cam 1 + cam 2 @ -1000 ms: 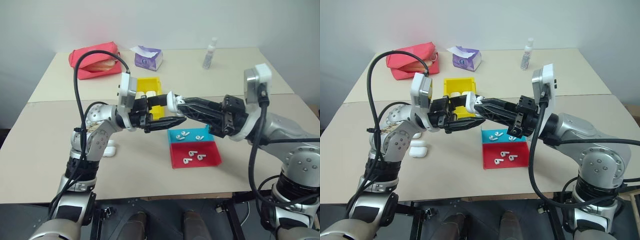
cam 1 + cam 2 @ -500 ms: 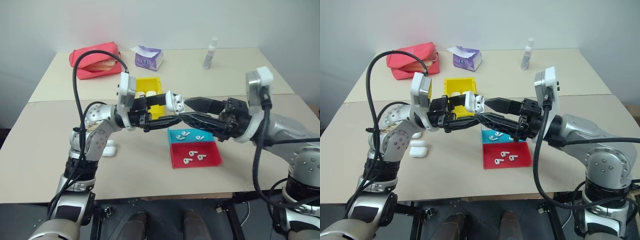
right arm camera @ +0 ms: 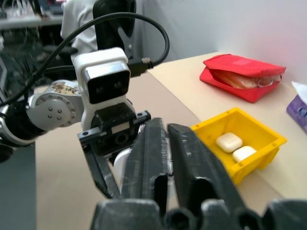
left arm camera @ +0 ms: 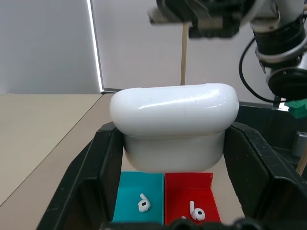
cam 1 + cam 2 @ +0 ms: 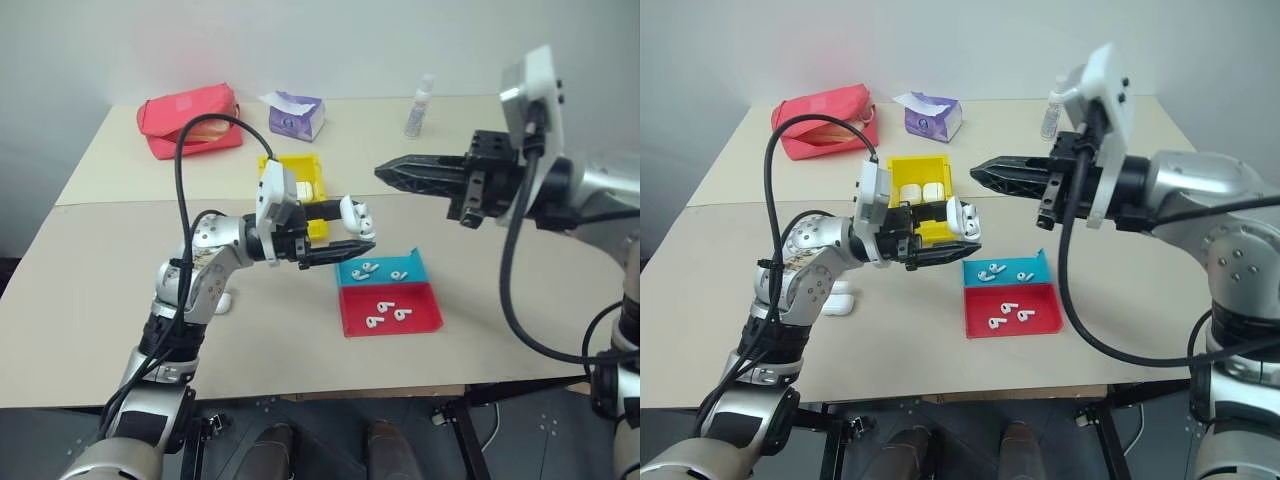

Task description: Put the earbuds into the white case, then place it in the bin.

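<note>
The room is plain: a pale wall behind two beige tables pushed together, their seam running across the middle. On the far table lie a red pouch, a purple tissue box and a small clear bottle.

The yellow bin sits at the seam and already holds two closed white cases, so part of the job looks done. The left gripper is clenched on another white case, lid open, and holds it in the air just in front of the bin, above the table. Earbuds can be seen inside it. What seems left for this case is to shut the lid, carry it over the bin wall and let it go.

The right gripper hangs raised and well apart from the case, fingers pressed together on nothing.

More spare cases lie beside the left arm. Several earbuds wait in the blue tray and the red tray, so more rounds probably remain.
</note>
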Robot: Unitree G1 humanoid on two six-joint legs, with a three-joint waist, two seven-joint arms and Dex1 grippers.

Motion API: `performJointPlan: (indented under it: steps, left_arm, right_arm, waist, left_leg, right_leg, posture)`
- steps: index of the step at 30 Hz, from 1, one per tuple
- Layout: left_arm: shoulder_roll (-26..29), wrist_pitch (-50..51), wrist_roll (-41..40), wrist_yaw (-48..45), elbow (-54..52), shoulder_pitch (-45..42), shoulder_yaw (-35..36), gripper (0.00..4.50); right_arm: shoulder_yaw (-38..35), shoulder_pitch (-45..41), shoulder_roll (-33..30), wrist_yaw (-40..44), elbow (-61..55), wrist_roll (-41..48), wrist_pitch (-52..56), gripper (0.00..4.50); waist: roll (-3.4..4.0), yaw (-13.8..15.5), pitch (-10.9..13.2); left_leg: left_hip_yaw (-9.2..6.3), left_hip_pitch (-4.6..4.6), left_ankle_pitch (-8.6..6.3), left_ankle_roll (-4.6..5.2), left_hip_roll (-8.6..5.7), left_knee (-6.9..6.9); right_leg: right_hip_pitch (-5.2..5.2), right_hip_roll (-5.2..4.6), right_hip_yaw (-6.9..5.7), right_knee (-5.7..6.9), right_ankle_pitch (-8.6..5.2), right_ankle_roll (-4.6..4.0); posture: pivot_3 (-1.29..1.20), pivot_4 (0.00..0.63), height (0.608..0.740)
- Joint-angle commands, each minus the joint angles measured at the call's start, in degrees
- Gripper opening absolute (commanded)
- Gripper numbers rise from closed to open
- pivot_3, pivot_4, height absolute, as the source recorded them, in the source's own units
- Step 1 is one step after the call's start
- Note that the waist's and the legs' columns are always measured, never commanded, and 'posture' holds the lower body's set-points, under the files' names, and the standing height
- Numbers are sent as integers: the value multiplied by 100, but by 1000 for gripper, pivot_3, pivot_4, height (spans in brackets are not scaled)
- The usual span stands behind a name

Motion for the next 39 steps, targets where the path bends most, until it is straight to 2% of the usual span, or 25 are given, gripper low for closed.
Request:
performJointPlan:
  steps: [1,6,8,15,22,26,32,36,39]
  left_arm:
    - [-115,-209,78,-26,59,-156,-43,2833]
    - [-184,-297,144,-100,194,-247,-53,2833]
    - [-202,-320,152,-113,220,-252,-58,2833]
    - [-255,-433,197,50,197,-216,36,2833]
    - [-192,-459,190,312,-33,7,266,2833]
    - [-248,-521,259,745,-181,200,457,2833]
    - [-599,-749,1043,2591,71,217,845,2833]
    - [-775,-948,1812,3840,680,-52,915,2833]
    - [-931,-1034,2266,4603,1456,-443,895,2833]
  right_arm:
    - [659,-707,-91,576,109,-434,61,45]
    - [1645,-1475,-7,1063,413,-1124,252,45]
    - [1981,-1604,-38,1293,430,-1610,-80,45]
    - [2408,-1528,-226,2020,569,-2436,-456,45]
    - [1680,-1039,-564,2250,526,-2284,-295,45]
    - [608,-549,-234,1705,454,-1849,-138,45]
    - [-400,781,172,777,-387,-1809,-347,45]
    - [-299,1373,332,135,-934,-2021,-207,45]
    - [-52,1512,496,-343,-1154,-2074,102,45]
  waist:
    - [0,-2,0]
    - [0,13,0]
    - [0,16,0]
    - [-1,18,0]
    - [-1,66,0]
    - [-1,78,1]
    - [-3,180,0]
    - [-3,207,0]
    - [-3,214,0]
  left_leg:
    - [5,-1,0,1,-2,1]
    - [-2,-10,-1,1,-4,7]
    - [-3,-11,-1,1,-3,10]
    - [-6,-21,-1,1,-6,12]
    - [-3,-21,-1,1,-6,14]
    - [-4,-21,-1,0,-1,14]
    - [-9,-22,-1,0,-7,21]
    - [-4,-23,-1,1,-13,23]
    - [-5,-22,0,-1,-11,25]
  right_leg:
    - [-2,-3,4,1,0,0]
    - [-5,-4,-2,0,0,0]
    - [-5,-4,-3,1,0,0]
    - [-12,-6,-6,0,0,1]
    - [-13,-7,-4,1,0,1]
    - [-13,-4,-3,2,1,0]
    - [-5,-11,-7,1,3,4]
    - [-8,-15,-3,1,4,7]
    - [-7,-12,-5,5,5,7]
  posture:
    - [0,150,740]
    - [0,150,740]
    - [0,150,740]
    - [0,150,740]
    - [0,150,740]
    - [0,150,740]
    - [0,150,740]
    - [0,150,740]
    - [0,150,740]
